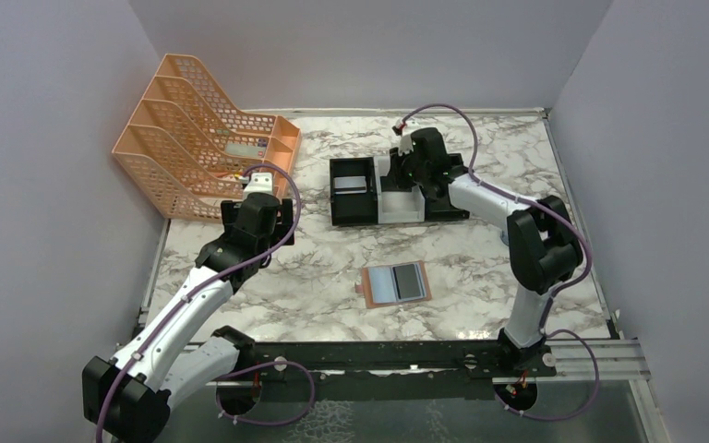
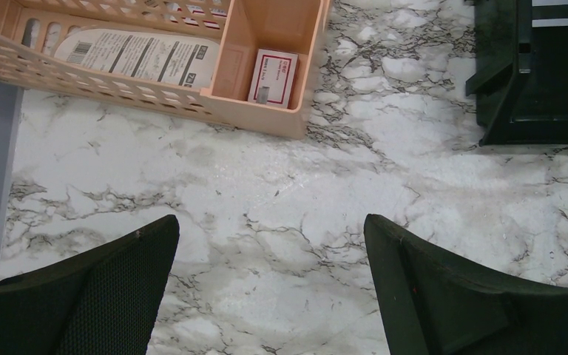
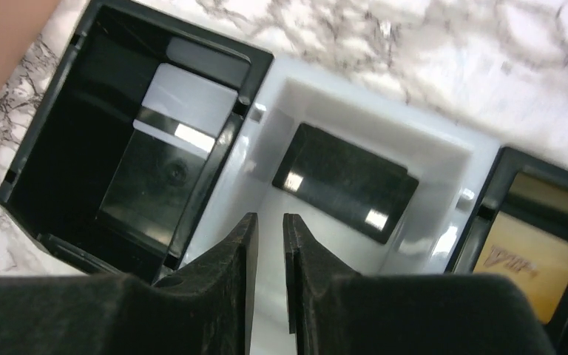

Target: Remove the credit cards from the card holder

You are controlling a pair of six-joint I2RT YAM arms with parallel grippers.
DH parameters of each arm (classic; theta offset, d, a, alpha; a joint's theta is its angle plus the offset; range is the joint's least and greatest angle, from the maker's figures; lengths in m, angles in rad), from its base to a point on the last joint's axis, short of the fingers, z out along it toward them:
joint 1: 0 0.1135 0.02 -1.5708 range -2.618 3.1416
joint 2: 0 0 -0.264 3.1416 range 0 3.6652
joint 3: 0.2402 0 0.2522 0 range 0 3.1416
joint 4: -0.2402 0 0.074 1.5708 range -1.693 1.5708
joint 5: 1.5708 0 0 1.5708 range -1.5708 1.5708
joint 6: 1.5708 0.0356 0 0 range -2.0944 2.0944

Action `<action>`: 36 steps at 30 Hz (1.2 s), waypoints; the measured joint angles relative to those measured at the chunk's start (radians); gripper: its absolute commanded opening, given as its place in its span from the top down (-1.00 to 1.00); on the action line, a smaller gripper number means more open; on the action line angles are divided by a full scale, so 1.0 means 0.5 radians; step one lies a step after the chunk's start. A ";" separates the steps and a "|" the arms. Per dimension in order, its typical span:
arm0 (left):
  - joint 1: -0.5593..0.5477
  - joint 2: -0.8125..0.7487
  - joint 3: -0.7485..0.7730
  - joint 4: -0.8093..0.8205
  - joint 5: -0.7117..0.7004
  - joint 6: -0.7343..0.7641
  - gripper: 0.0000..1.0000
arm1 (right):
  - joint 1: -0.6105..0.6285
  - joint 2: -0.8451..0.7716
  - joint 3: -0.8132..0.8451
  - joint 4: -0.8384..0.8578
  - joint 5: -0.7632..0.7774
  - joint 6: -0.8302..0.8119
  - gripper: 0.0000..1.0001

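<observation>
Credit cards [image 1: 410,280] such as the dark grey one in the open tan card holder [image 1: 364,288] at mid-table are probably light, stiff and slick, best pinched by a free edge and slid out flat. A dark card [image 3: 344,181], a silver card [image 3: 185,103] and a gold card [image 3: 536,259] lie in the box trays [image 3: 429,148] under the right gripper [image 3: 266,222], whose jaws stand a slit apart and empty. The left gripper [image 2: 270,222] hangs spread wide and empty near the orange rack [image 2: 266,118].

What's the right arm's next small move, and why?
Probably lower the right tool, closing, into the white plastic tray: its narrow gap holds nothing, a black flat card already lies inside, though the open tan leather wallet seems to hold another dark grey card.
</observation>
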 measured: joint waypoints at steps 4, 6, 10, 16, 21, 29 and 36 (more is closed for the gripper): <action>0.001 0.006 0.000 0.000 0.002 0.000 -0.98 | 0.000 0.031 0.024 -0.189 0.029 0.193 0.67; 0.002 0.008 0.000 0.000 0.002 0.001 -0.98 | 0.001 0.087 0.075 -0.289 0.052 0.238 0.68; 0.002 0.013 0.000 0.000 0.011 0.005 -0.98 | 0.011 0.253 0.230 -0.427 0.125 0.296 0.69; 0.012 0.024 0.000 0.000 0.025 0.018 -0.98 | 0.026 0.389 0.323 -0.525 0.298 0.316 0.75; 0.013 0.026 0.000 0.000 0.032 0.023 -0.98 | 0.038 0.521 0.473 -0.590 0.430 0.300 0.75; 0.014 0.026 0.000 0.000 0.040 0.023 -0.98 | 0.069 0.568 0.511 -0.607 0.575 0.263 0.74; 0.017 0.027 0.000 0.000 0.047 0.024 -0.98 | 0.130 0.597 0.521 -0.572 0.794 0.225 0.72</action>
